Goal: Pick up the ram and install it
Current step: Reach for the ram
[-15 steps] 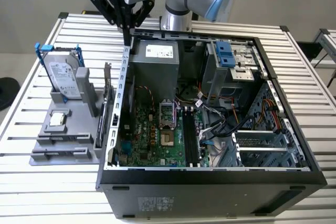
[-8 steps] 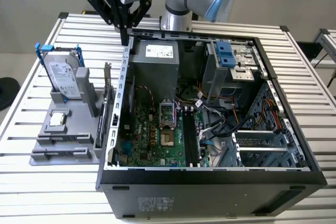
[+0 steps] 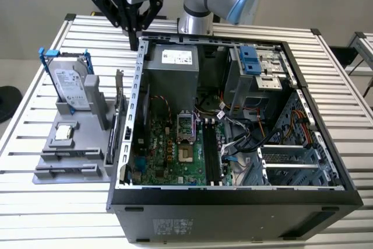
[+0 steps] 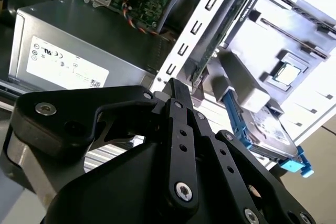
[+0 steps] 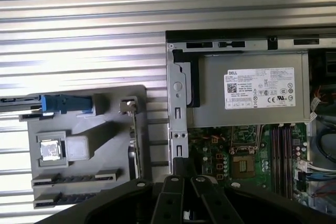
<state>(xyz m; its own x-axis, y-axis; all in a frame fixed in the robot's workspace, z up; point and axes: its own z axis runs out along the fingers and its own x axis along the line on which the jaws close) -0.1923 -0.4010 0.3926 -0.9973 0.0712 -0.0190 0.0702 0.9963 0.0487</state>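
The ram (image 3: pixel 116 123) is a thin stick in one of the two long slotted mounts at the front of a grey holder (image 3: pixel 81 144) beside the open computer case (image 3: pixel 233 193). It appears edge-on in the first wrist view (image 5: pixel 135 140) and as a slanted strip in the second wrist view (image 4: pixel 223 30). My gripper (image 3: pixel 135 44) hangs above the case's back corner on the exterior view's left, well above and behind the ram. Its black fingers (image 4: pixel 175 90) are shut with nothing between them. The dark memory slots (image 3: pixel 211 155) lie on the motherboard inside the case.
On the holder stand a silver hard drive (image 3: pixel 73 86) in a blue-handled bracket and a small square processor chip (image 3: pixel 64 132). A grey power supply (image 3: pixel 172 71) fills the case's back corner below the gripper. Cables and drive cages crowd the case towards the exterior view's right. Everything rests on a slatted metal table (image 3: pixel 35 190).
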